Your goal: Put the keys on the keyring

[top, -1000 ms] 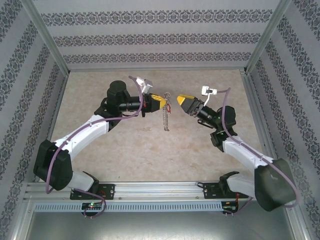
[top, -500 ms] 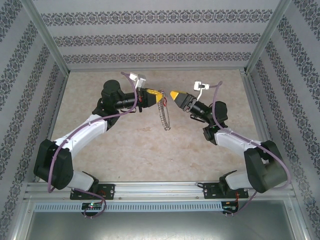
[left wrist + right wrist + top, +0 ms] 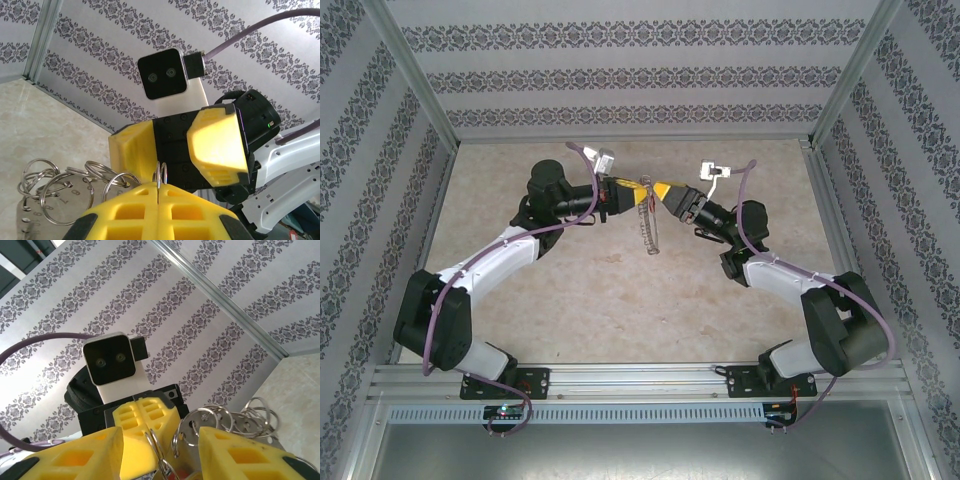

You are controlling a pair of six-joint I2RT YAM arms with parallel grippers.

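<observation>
We are past the threading step, with both arms raised over the surface and their tips brought nose to nose. The left tool is clenched on the thin wire of the keyring, which hangs below it clear of the surface; in the left wrist view the wire rises edge-on from the seam between the shut fingers, and the small rings fan out to one side. The right tool is released, its fingers standing apart on either side of the loop's wire and touching nothing that we can make out. A reddish speck low between those fingers may be the head of the key, though too little of it shows for us to be sure. We judge the key is already on the loop. Next, the right tool must close on the wire's free end. The left tool must hold the loop steady meanwhile, since the hanging rings could swing and foul the gap.
</observation>
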